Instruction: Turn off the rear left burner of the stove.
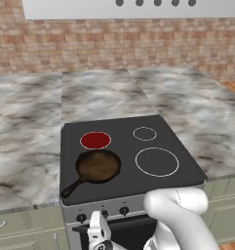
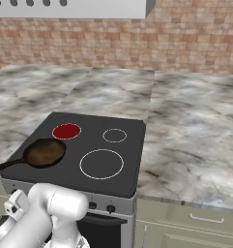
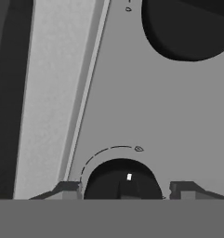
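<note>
Gripper (image 3: 122,190) open, fingers straddling black knob (image 3: 121,182) on stove (image 1: 163,188) panel. Rear left burner (image 1: 95,140) glows red, skillet (image 1: 98,166) at its 6 o'clock.

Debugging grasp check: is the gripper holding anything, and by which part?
Nothing clamped yet: in the hand view the fingertips straddle a black knob on the stove panel, gaps visible at both sides.

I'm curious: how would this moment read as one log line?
rear left burner: glowing red | gripper: open, straddling knob | pan: front left

Rear left burner (image 1: 95,140) — glowing red.
</note>
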{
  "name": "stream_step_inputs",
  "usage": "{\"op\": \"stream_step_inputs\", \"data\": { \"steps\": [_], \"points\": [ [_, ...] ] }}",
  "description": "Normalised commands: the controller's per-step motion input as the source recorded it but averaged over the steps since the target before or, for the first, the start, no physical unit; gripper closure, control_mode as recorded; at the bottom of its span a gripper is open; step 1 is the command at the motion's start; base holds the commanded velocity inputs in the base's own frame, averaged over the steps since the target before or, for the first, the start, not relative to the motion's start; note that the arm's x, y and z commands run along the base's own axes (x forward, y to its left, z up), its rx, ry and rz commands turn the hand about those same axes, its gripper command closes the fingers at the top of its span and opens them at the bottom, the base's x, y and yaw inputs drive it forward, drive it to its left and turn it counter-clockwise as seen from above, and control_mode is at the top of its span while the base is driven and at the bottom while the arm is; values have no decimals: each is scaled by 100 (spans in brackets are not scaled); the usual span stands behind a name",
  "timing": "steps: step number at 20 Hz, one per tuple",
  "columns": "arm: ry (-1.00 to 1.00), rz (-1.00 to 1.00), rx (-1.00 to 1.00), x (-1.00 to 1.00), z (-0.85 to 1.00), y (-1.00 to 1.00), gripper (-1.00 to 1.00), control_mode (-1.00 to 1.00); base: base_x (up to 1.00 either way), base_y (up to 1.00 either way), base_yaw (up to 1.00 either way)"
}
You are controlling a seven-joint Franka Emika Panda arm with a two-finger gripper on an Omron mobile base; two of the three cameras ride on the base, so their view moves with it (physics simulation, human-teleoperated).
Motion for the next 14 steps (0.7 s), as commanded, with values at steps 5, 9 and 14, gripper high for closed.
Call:
{"op": "stream_step_inputs", "data": {
  "steps": [5,9,14],
  "points": [
    [-4,0,2,17,6,5,100,-100,0,0,0],
    [0,0,3,2,17,16,100,-100,0,0,0],
    [0,-5,13,0,18,14,100,-100,0,0,0]
  ]
}}
